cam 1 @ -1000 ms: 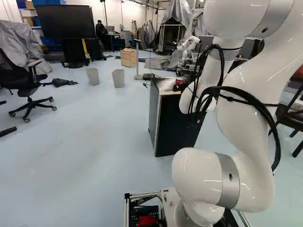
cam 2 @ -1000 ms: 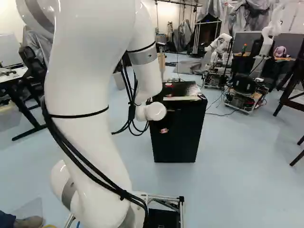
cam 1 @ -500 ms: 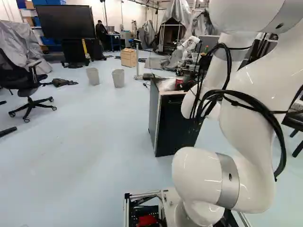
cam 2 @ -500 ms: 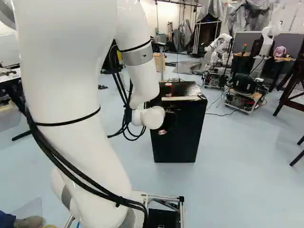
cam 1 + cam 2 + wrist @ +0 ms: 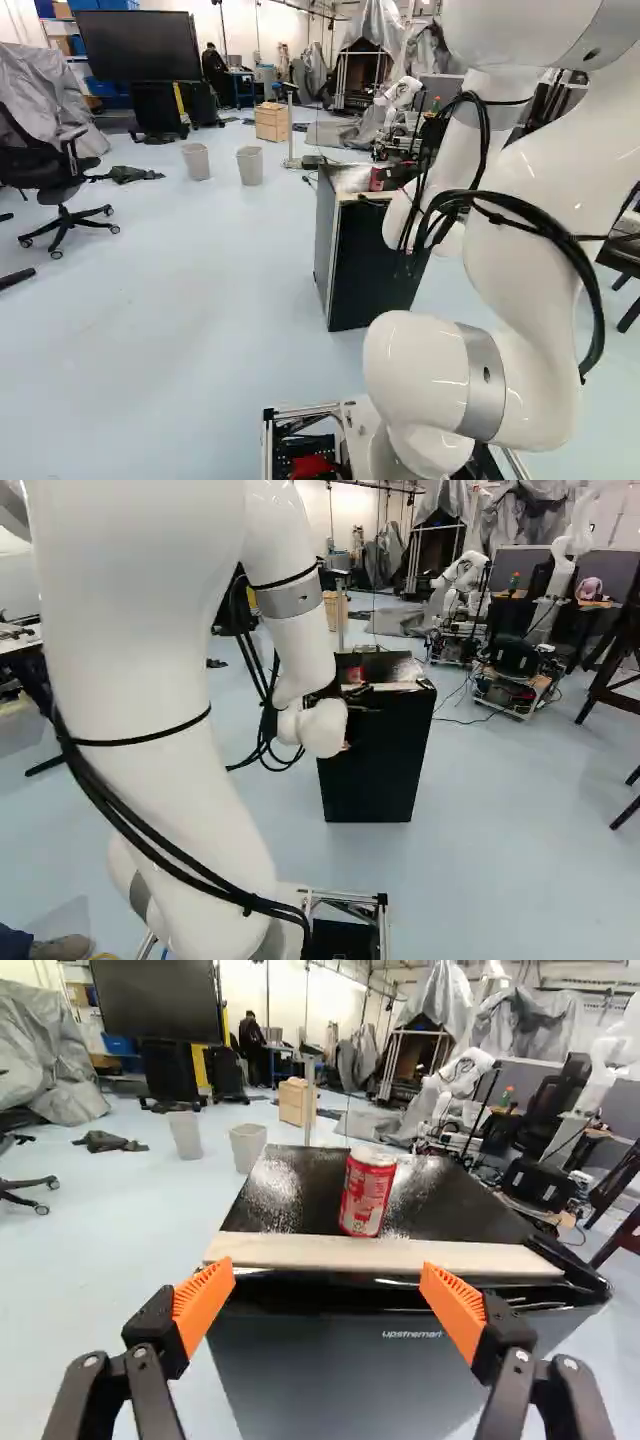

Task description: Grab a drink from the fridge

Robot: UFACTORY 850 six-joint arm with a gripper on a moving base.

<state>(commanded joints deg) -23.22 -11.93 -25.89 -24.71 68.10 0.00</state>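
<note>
The end effector (image 5: 347, 746) gapes wide, empty, the fridge's (image 5: 372, 780) pale strip (image 5: 385, 1255) between it and the red can (image 5: 367, 1195).

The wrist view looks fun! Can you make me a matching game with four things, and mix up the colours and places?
Things:
1. Drink can
2. Wooden strip
3. Gripper pads
4. Fridge

Colours and places:
A. Orange, spread wide apart
B. Big and dark, standing on the floor
C. Mostly red, standing on a black top
D. Pale, lying along the top's front edge

Right pairs: 1-C, 2-D, 3-A, 4-B
</note>
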